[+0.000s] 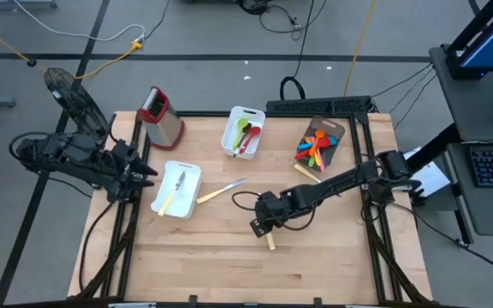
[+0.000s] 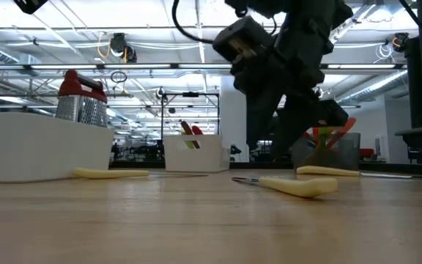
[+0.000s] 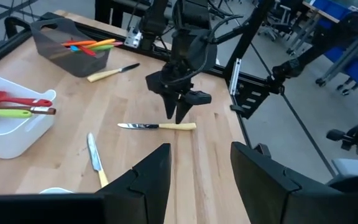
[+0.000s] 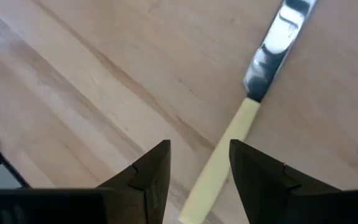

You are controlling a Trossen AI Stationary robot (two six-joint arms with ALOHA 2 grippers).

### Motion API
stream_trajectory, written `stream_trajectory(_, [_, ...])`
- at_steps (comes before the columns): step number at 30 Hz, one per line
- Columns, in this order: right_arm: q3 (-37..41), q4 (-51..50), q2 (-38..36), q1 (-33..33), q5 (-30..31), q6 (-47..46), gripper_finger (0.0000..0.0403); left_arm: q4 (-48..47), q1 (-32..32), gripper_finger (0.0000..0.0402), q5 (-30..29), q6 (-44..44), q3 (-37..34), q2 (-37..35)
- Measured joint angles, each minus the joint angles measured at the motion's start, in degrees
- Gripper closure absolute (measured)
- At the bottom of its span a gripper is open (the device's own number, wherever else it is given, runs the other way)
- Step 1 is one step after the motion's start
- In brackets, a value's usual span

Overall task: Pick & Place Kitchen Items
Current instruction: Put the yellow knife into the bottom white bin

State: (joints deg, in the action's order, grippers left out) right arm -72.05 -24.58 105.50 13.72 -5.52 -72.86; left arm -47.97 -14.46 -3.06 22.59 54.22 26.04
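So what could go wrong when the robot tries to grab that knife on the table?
The right gripper hangs open right above the cream-handled knife, which lies flat on the wooden table. Two things might go wrong:
1. The handle is thin and flat on the wood, so the fingers might slide off it or scrape the table.
2. The gripper sits over one end of the handle, so the knife might tip or twist when lifted.

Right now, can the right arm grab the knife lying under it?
Probably yes. The right gripper hangs open just above the knife, its cream handle lined up between the fingers, with only bare table around it.
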Motion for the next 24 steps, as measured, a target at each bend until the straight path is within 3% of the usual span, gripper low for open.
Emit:
stream_trajectory(14, [-0.26,0.83,9.49,0.45,-1.39,-6.25,0.0248,0.01,0.00,0.0229,0.67,0.65,0.00,0.01])
stream_trajectory(24, [-0.09,-3.75,10.44,0.65,0.91,-10.39,0.0248,0.11,0.01,0.0229,1.52,1.11,0.00,0.01])
